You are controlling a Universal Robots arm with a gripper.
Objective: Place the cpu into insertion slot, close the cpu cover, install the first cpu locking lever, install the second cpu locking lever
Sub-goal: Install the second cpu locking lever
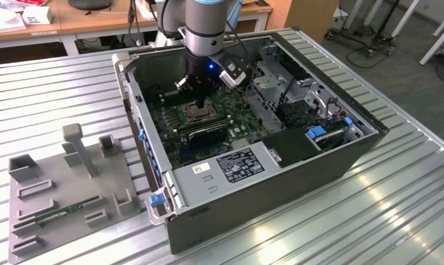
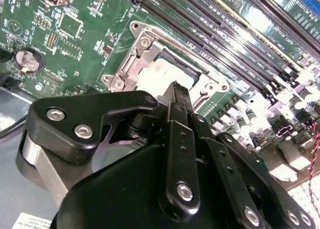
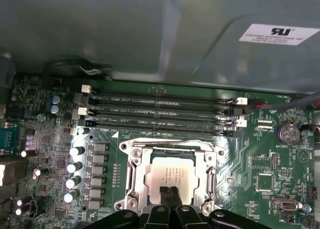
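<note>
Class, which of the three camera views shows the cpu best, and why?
The first wrist view: the cpu lies almost square-on under the closed cpu cover. The second wrist view shows it at a slant, partly hidden by the gripper. In the exterior view it is a small shadowed patch.

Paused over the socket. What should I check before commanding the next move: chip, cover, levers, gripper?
1. Pale silver square cpu seated in the dark, silver-rimmed insertion slot: ok, it lies flat.
2. Silver-grey metal-frame cpu cover down: ok, it lies flat around the chip.
3. Locking levers latched: cannot tell.
4. Black gripper empty: ok, fingers shut with nothing between them, tip just over the chip's edge.
5. Long black memory slots clear of the gripper: ok.
</note>
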